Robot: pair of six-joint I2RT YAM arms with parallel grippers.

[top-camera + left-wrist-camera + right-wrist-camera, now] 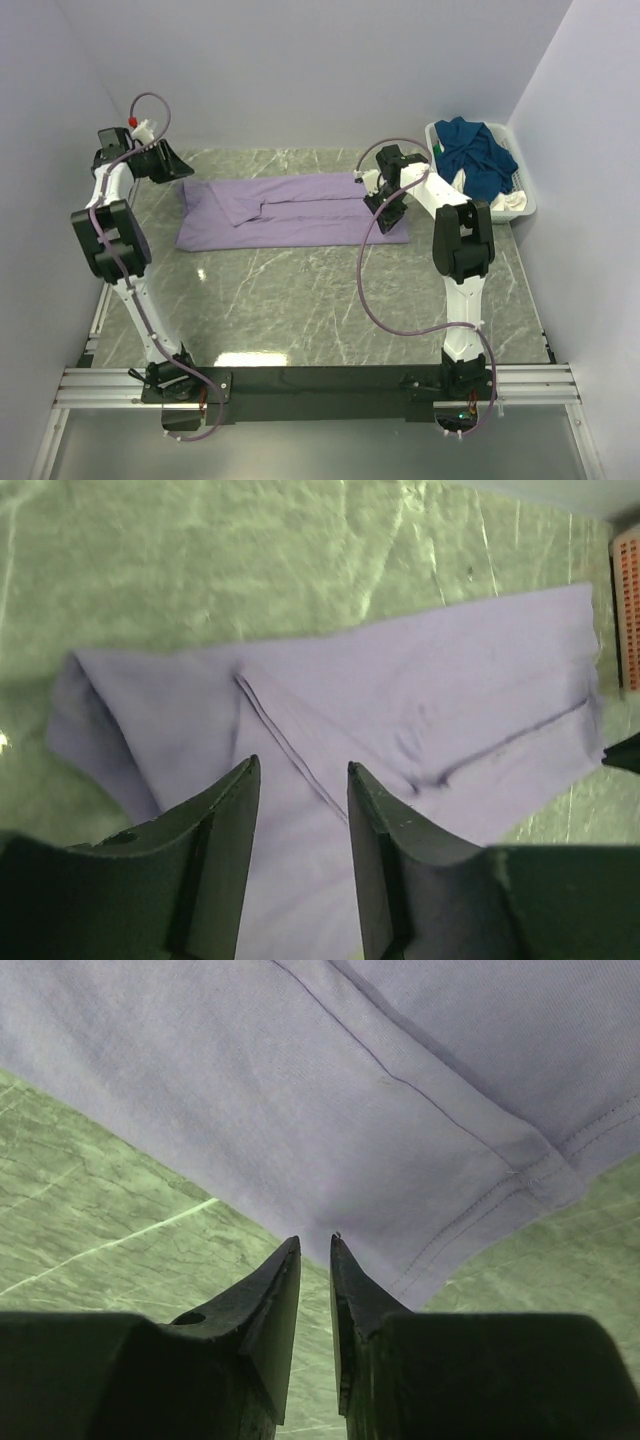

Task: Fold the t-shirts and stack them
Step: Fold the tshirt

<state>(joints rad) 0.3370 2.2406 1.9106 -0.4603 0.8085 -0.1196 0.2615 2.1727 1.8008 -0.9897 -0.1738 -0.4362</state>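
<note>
well, the left claw (300, 765) stands with its two fingers apart and nothing between them, cloth showing through the gap; the lilac t-shirt (400, 700) lies flat on the marble table (300, 300) right under and ahead of it, folded lengthwise into a long band, with a folded flap's edge running away from the fingertips towards the right. the right claw (315, 1240) has its fingers only a narrow slit apart, clamped on nothing, with bare table showing in the slit; the shirt's stitched hem edge lies just ahead of its tips, with a corner of the hem off to their right. well apart from the right claw, to its right in the top view, a white basket (515, 215) holds a dark teal t-shirt (478, 150)
</note>
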